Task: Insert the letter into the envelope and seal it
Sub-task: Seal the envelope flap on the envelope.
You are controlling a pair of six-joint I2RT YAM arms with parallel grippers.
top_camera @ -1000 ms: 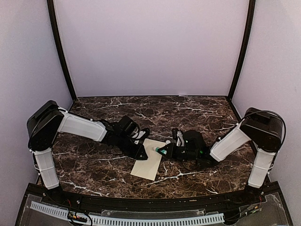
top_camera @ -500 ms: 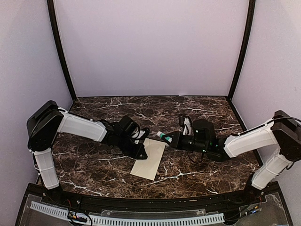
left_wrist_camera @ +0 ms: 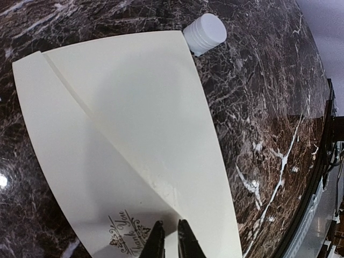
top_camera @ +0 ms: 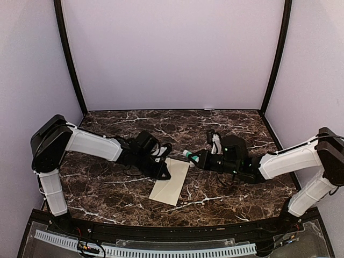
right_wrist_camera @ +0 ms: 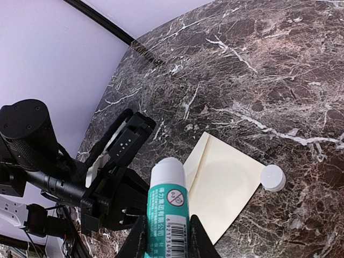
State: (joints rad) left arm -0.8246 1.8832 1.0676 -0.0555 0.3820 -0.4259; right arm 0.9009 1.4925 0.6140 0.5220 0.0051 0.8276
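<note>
The envelope (top_camera: 171, 183) is laid flat on the table (top_camera: 107, 188) between the two arms. No separate letter is seen, so it is judged to be already inside. The long axis is set near-to-far, with the far end leaning slightly toward the right arm. A diagonal flap edge is seen running to a point just ahead of the left fingers (left_wrist_camera: 157, 242). These are drawn almost together over the middle of the envelope, presumably to steady the paper; whether paper is pinched cannot be told. An uncapped glue stick (right_wrist_camera: 168, 209) is clamped between the right fingers (right_wrist_camera: 201, 242) and held raised near the far end, its tip directed toward the left arm, judged ready for sealing. Its cap (left_wrist_camera: 206, 32) is stood just beside the far corner.
</note>
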